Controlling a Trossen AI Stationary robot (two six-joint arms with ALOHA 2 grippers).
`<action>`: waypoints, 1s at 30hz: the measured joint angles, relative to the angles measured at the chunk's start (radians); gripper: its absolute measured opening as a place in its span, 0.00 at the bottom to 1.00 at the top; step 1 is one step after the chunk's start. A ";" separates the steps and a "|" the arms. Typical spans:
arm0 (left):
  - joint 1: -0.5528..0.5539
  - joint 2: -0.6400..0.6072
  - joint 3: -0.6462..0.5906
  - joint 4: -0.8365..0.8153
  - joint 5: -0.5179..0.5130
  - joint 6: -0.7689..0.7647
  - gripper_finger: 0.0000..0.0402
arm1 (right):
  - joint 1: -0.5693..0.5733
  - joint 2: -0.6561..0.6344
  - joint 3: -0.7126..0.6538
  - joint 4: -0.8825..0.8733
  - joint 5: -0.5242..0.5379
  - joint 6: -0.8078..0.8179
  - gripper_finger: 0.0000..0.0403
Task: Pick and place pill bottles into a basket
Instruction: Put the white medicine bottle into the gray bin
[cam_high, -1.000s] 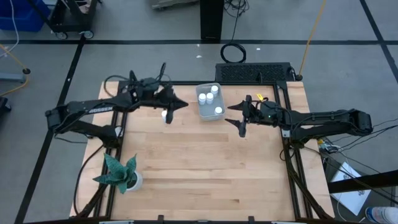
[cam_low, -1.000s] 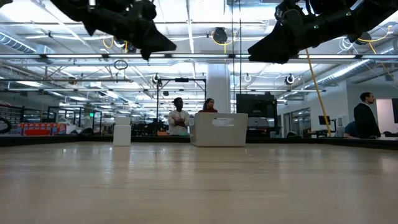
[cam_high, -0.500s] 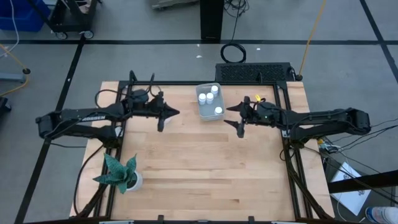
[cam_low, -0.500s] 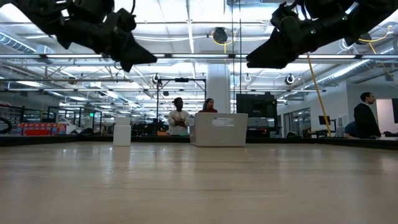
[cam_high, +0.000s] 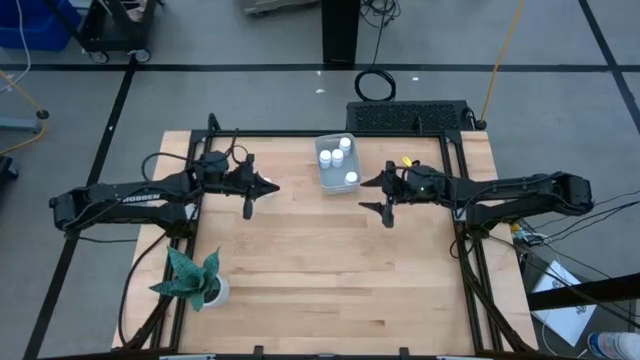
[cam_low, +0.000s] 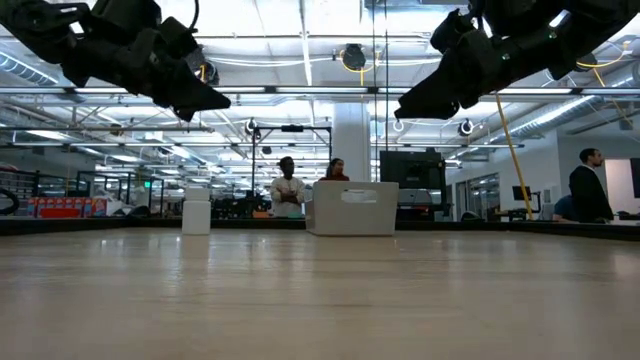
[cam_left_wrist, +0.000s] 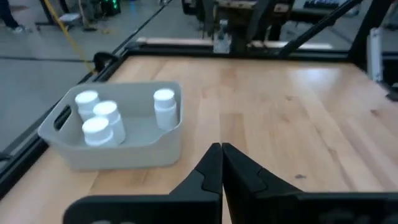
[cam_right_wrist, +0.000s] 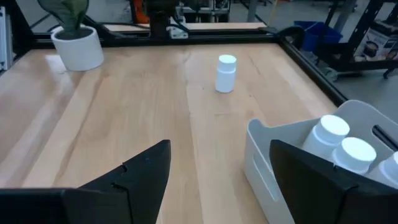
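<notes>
The pale grey-blue basket stands at the table's far middle with several white pill bottles upright in it. One more pill bottle stands upright on the wood to the basket's left. My left gripper is shut and empty. It hangs high over that loose bottle's spot and points toward the basket. My right gripper is open and empty, raised just right of the basket, with one basket corner in front of its fingers.
A green plant in a white pot stands at the near left. A black ridged box lies beyond the far edge. Black frame rails run along the table's sides. Bare wood fills the middle and near part. People stand in the room beyond.
My left gripper, shut all the while, has drawn back from the basket toward the table's left edge and sunk lower, ending over the loose bottle's spot. The bottles and the basket have stayed where they were.
</notes>
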 joint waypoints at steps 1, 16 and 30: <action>0.000 0.000 0.000 -0.013 -0.014 0.003 0.01 | 0.000 0.004 0.000 0.000 0.000 0.000 0.66; 0.000 0.014 0.000 -0.104 -0.358 -0.069 0.15 | 0.000 0.005 0.000 0.010 0.002 -0.013 0.65; 0.031 0.014 0.001 -0.285 -0.511 -0.166 0.62 | 0.000 0.005 0.000 0.009 0.002 -0.028 0.64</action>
